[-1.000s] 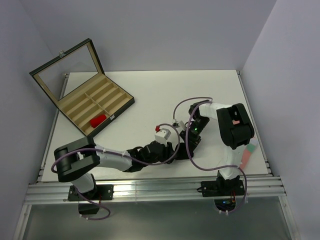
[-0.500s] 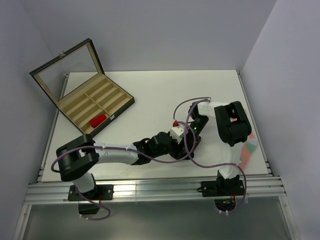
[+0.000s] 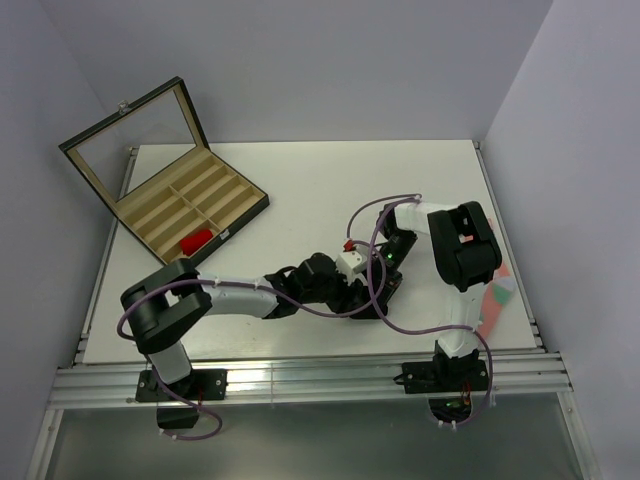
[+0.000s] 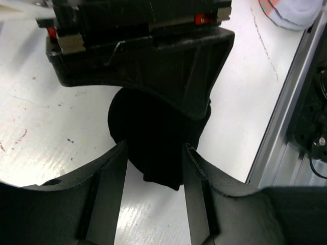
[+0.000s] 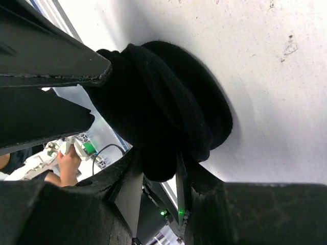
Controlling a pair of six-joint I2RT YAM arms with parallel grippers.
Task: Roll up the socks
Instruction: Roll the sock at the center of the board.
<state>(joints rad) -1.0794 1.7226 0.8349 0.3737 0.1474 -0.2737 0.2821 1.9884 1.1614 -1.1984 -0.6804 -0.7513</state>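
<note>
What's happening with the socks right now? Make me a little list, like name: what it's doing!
black sock: rolled into a bundle, lying on the white table
right pincer: shut on a fold of the black sock
left pincer: a finger on each side of the bundle; grip unclear
box: lid open, at the table's far left corner
red item: in one box compartment, too small to identify
pink sock: at the table's right edge, untouched
</note>
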